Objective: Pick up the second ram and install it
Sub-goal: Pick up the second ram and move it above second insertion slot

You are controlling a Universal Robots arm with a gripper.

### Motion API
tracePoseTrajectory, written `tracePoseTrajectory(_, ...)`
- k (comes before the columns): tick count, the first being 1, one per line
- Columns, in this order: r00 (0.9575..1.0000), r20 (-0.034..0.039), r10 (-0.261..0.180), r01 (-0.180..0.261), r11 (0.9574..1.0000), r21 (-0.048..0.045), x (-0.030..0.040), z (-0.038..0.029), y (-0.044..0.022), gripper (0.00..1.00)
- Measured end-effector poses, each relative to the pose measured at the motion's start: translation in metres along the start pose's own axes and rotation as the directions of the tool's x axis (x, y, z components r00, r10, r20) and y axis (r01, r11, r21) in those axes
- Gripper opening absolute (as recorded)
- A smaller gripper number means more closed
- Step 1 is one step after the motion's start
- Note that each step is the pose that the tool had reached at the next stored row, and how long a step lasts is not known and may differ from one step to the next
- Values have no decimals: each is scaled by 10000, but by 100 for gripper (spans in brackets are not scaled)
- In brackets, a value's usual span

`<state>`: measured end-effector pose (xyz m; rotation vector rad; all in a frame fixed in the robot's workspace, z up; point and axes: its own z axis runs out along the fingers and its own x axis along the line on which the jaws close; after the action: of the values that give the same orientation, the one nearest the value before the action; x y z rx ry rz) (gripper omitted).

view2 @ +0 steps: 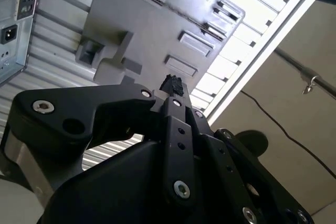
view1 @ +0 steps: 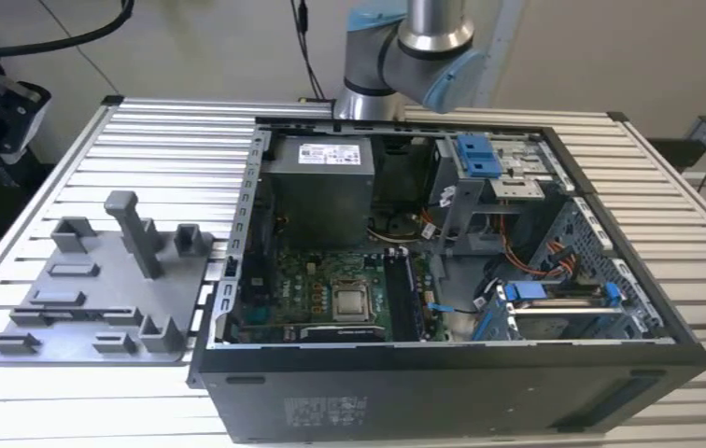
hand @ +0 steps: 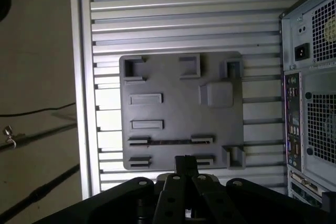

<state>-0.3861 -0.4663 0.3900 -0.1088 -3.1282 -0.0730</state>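
No print here is clear enough to read. In the exterior view, a white sticker point(view1: 331, 151) lies on the top face of the grey power supply point(view1: 316, 201) inside the open computer case point(view1: 515, 397). It carries rows of dark print and what looks like a barcode, all too small to make out. A block of pale lettering point(view1: 326, 409) stands on the case's dark outer panel nearest the camera, equally illegible. In the first wrist view, the case's back panel point(hand: 293, 129) bears tiny coloured marks beside its ports. They may be symbols or lettering, but I cannot tell which.
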Motion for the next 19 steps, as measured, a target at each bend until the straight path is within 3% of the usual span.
tracePoseTrajectory(6,10000,-2,-46,46,10000,2,0,0,0,11)
tracePoseTrajectory(11,9984,-26,-572,572,9984,21,0,0,1,11)
tracePoseTrajectory(15,9915,-62,-1298,1298,9915,52,1,0,1,11)
tracePoseTrajectory(19,9796,-96,-2006,2006,9796,66,0,0,1,11)
